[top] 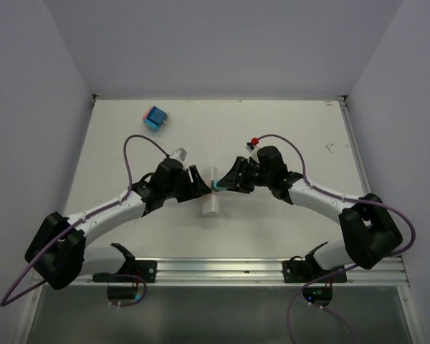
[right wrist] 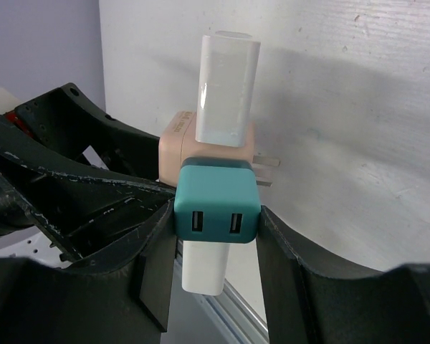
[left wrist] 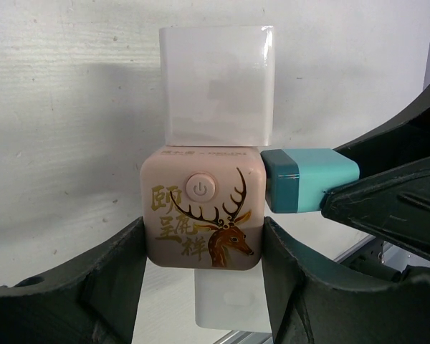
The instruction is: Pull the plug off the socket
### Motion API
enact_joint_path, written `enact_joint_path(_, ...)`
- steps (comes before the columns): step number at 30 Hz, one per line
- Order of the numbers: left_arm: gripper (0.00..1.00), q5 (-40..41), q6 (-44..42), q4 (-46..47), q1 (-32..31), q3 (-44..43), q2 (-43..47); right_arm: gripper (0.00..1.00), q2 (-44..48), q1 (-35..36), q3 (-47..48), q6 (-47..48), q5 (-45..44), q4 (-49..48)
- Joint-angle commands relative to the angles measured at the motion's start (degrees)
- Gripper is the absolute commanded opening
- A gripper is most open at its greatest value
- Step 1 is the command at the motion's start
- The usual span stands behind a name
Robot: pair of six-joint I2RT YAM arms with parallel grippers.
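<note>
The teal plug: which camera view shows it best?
Right wrist view: the teal plug sits large between the right fingers, two USB ports facing the camera. The left wrist view shows its side against the pink socket; the top view, only a speck.

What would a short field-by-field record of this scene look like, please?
socket: pink deer-print cube, held by left gripper
plug: teal USB charger, against the cube's side, clamped by right gripper
other plugs: upper white block, lower white block, both against the cube
table extras: blue-and-pink cube, far left
</note>
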State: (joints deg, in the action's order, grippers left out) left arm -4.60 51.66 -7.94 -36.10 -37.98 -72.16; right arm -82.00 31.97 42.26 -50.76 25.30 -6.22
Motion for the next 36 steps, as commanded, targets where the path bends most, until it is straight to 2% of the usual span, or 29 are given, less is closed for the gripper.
enact_joint_path(1, 0.00, 20.06, -2.88, -16.39, 3.75, 0.62, 2.37, 0.00, 4.13, -6.21, 2.12, 5.76, -7.54, 9.54)
enact_joint_path(11, 0.00, 22.53, -2.27, -19.30, 3.84, -1.83, 2.99, 0.00, 4.13, -6.21, 3.53, 6.99, -9.13, 11.32)
enact_joint_path(15, 0.00, 23.67, -1.47, -20.53, 3.49, -3.33, 2.99, 0.00, 3.60, -5.95, 2.04, 4.19, -8.16, 8.25)
enact_joint_path(22, 0.00, 23.58, -0.77, -20.00, 2.08, -5.62, 1.50, 0.00, 0.44, -1.56, 4.32, 2.25, -11.49, 7.36)
enact_joint_path(29, 0.00, 24.11, 0.11, -17.64, 0.42, -3.51, -0.87, 0.00, -2.38, -0.59, 5.73, 1.98, -13.26, 7.28)
enact_joint_path(36, 0.00, 23.50, 0.99, -15.35, -0.03, -1.05, -1.58, 0.00, -4.23, -0.76, 3.36, 1.81, -11.42, 2.27)
